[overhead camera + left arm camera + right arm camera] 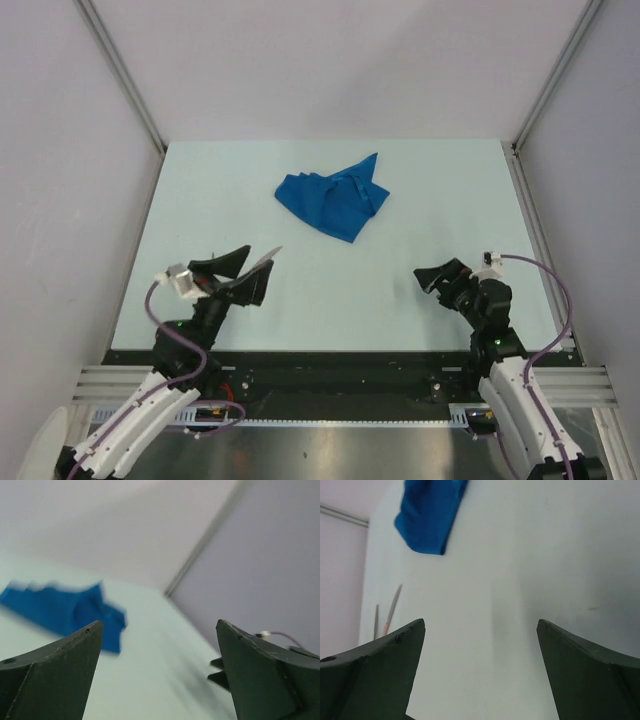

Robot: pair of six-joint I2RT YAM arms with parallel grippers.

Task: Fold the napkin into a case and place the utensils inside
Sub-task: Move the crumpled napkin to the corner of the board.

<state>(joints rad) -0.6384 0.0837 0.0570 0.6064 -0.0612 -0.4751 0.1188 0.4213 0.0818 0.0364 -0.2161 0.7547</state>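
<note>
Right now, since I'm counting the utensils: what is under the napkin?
Only the table shows around the napkin. The cloth is bunched and opaque, so anything beneath it is hidden. Two utensils lie on bare table, well apart from it.

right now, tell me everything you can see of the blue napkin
The napkin is a royal-blue cloth, soft and matte, crumpled and loosely folded over itself rather than spread flat, with creases and one corner pointing toward the far right. It lies on the pale table, toward the far side near the middle. Only the table touches it.
</note>
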